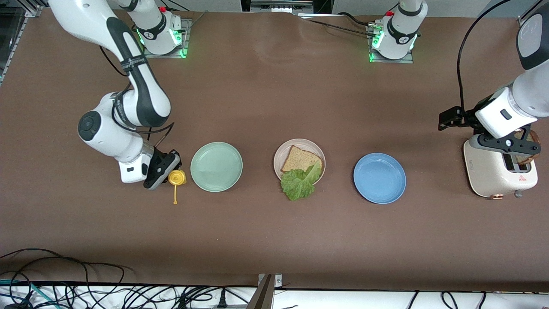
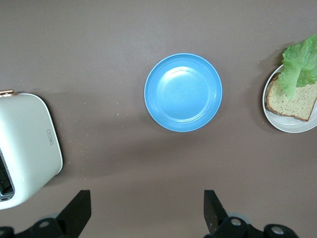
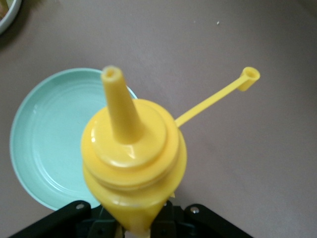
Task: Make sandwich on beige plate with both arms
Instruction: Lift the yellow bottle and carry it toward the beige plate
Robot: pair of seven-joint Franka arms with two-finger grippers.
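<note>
Front view, starting at the right arm's end of the table: the right gripper (image 1: 165,175) is clamped on a yellow squeeze bottle (image 1: 176,177), its tethered cap (image 1: 175,202) dangling, just beside the mint-green plate (image 1: 216,166); toward the left arm's end from that plate sits the beige plate (image 1: 299,161), carrying one bread slice (image 1: 299,159) with a lettuce leaf (image 1: 300,183) draped over its nearer rim; then the blue plate (image 1: 379,177); then the toaster (image 1: 497,171), its small red label unreadable, with the left gripper (image 1: 521,148) over it, fingers (image 2: 79,208) spread wide and holding nothing.
</note>
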